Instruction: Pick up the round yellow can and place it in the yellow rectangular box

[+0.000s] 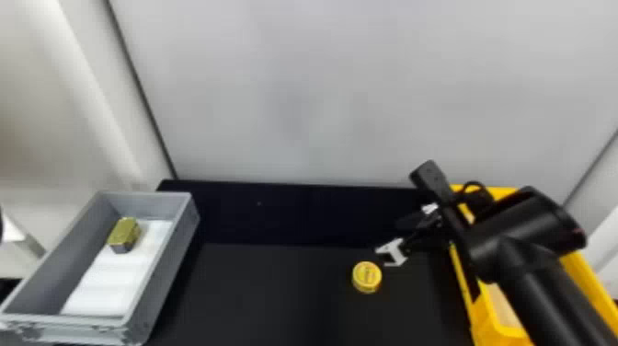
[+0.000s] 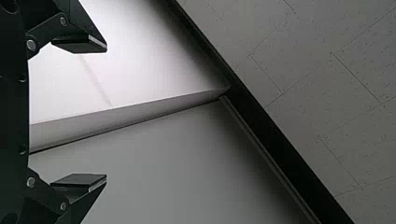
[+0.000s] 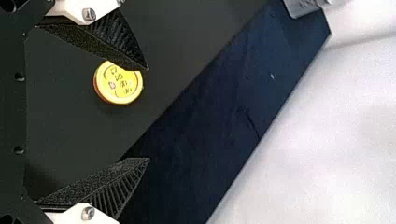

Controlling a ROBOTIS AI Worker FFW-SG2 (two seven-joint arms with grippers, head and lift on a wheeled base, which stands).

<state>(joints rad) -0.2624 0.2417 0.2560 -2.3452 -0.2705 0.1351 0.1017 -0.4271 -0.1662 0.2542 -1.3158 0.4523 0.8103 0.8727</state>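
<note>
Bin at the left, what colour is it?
The bin is grey, best seen in the head view.

Head view: diffuse, even light on the wall (image 1: 294,92); the table (image 1: 276,290) reflects little. Left wrist view: bright panel (image 2: 135,56), shaded toward the dim ceiling (image 2: 336,93). Right wrist view: near-white glare on the wall; faint, soft shadow beside the can (image 3: 120,86)

The tubular black right arm (image 1: 547,294) has a looped black cable (image 1: 474,183) beside its wrist (image 1: 487,253) and, beyond it, white, silver-screwed brackets (image 3: 70,213) with ribbed black fingers (image 3: 116,182).
</note>
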